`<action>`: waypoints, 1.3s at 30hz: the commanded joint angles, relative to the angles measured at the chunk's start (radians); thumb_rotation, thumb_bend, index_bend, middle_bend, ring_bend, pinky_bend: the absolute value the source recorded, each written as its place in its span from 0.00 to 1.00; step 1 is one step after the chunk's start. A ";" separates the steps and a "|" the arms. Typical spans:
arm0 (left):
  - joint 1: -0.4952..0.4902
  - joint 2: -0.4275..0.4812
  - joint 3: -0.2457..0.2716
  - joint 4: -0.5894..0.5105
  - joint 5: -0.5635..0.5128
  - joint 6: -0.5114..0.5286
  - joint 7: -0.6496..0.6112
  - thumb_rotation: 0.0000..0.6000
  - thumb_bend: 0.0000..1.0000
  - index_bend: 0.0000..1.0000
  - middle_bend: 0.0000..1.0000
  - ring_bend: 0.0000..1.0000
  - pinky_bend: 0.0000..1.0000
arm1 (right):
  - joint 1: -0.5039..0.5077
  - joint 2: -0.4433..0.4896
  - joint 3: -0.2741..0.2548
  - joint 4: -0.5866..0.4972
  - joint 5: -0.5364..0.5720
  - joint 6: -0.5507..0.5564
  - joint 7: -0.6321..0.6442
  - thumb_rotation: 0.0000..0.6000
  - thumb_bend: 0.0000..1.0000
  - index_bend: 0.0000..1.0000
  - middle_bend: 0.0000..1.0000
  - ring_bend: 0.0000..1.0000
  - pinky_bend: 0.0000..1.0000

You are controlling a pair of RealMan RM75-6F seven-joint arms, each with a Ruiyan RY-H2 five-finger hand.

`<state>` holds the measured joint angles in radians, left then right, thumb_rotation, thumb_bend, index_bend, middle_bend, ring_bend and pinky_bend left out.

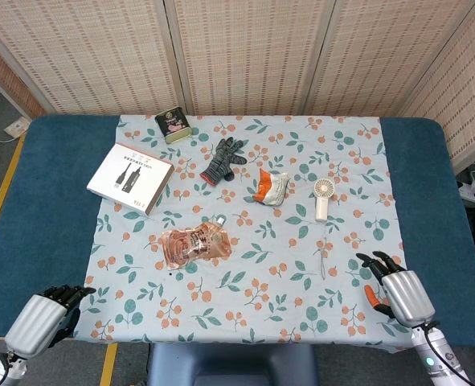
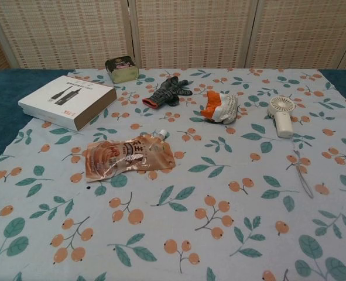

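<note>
The right hand (image 1: 399, 291) rests at the near right edge of the table, its dark fingers (image 1: 379, 262) loosely spread and curved, grasping nothing, with only the floral cloth (image 1: 301, 310) beneath them. The left hand (image 1: 44, 318) sits at the near left corner over the blue table top (image 1: 36, 233); its fingers (image 1: 75, 294) bend forward and it holds nothing, though how far they are parted is hard to judge from the head view. The chest view shows neither hand. Nearest the right hand lies a thin cord (image 1: 323, 259) trailing from the small white handheld fan (image 1: 324, 198), which lies flat a little farther back; nearest the left hand, though well apart, is the pinkish spouted pouch (image 1: 194, 243), lying flat near the middle. To my judgement, a reach toward the fan would go best with the fingers kept well apart until they are on both sides of the handle, coming from above so the cord is not dragged. Farther back are an orange-and-white crumpled wrapper (image 1: 272, 186), a dark grey glove (image 1: 224, 160), a small green tin (image 1: 173, 125) and a flat white box (image 1: 130, 178) lying mostly on the cloth.
</note>
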<state>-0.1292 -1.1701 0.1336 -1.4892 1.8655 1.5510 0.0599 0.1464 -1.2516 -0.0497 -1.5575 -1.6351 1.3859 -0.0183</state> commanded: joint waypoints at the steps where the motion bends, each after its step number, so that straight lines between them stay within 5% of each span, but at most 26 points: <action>1: 0.001 0.002 0.004 -0.001 0.006 0.003 -0.005 1.00 0.62 0.28 0.35 0.38 0.54 | 0.001 -0.003 0.000 0.002 0.003 -0.003 -0.002 1.00 0.44 0.15 0.30 0.14 0.49; 9: 0.003 0.011 0.003 -0.003 0.008 0.020 -0.026 1.00 0.62 0.28 0.35 0.38 0.54 | 0.006 -0.015 0.003 0.016 0.010 -0.014 0.013 1.00 0.44 0.15 0.30 0.15 0.49; 15: -0.001 0.013 -0.005 0.005 -0.008 0.018 -0.055 1.00 0.62 0.28 0.35 0.38 0.54 | 0.056 -0.028 0.046 0.046 0.059 -0.087 0.012 1.00 0.47 0.18 0.57 0.47 0.64; 20: 0.000 0.022 0.001 -0.003 -0.012 0.010 -0.059 1.00 0.63 0.28 0.35 0.38 0.55 | 0.146 -0.013 0.086 0.057 0.123 -0.237 0.008 1.00 0.64 0.19 0.73 0.63 0.77; 29: 0.012 0.033 0.000 -0.015 -0.022 0.021 -0.055 1.00 0.62 0.28 0.35 0.38 0.55 | 0.276 -0.047 0.147 0.132 0.255 -0.456 0.033 1.00 0.68 0.03 0.75 0.64 0.78; 39: 0.014 0.036 0.002 -0.019 -0.021 0.018 -0.051 1.00 0.62 0.28 0.35 0.38 0.55 | 0.362 -0.123 0.192 0.242 0.356 -0.580 0.061 1.00 0.69 0.00 0.75 0.64 0.78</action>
<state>-0.1157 -1.1337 0.1357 -1.5084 1.8447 1.5690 0.0085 0.4780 -1.3424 0.1250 -1.3604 -1.3062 0.8384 0.0394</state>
